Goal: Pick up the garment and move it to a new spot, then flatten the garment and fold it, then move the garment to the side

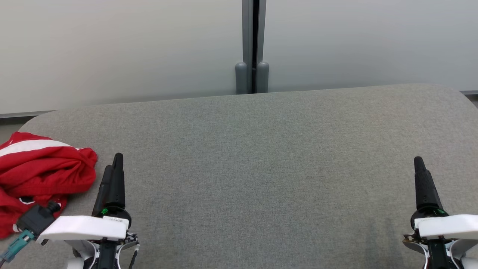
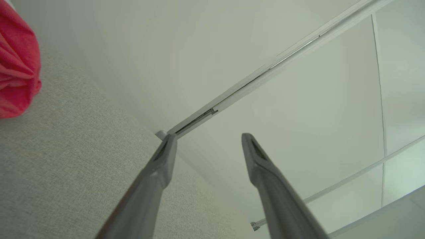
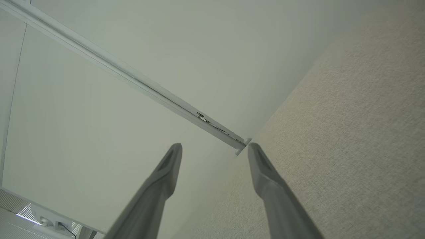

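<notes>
Red garment (image 1: 41, 175) lies bunched at the desk (image 1: 261, 149) left edge, not yet picked up. Left fingers (image 1: 116, 179) just beside it, right fingers (image 1: 424, 186) well apart nr right edge. Both spread wide, empty, prob. parked ready to reach.

We see the garment (image 1: 41, 168) as soft red cloth, the table (image 1: 261, 168) covered in matt grey woven fabric, and the fingers (image 1: 425, 188) of the right gripper (image 1: 419, 161) dark, matt and finely pebbled.

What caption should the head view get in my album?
Crumpled red garment beside the open left end effector; right end effector open.
</notes>
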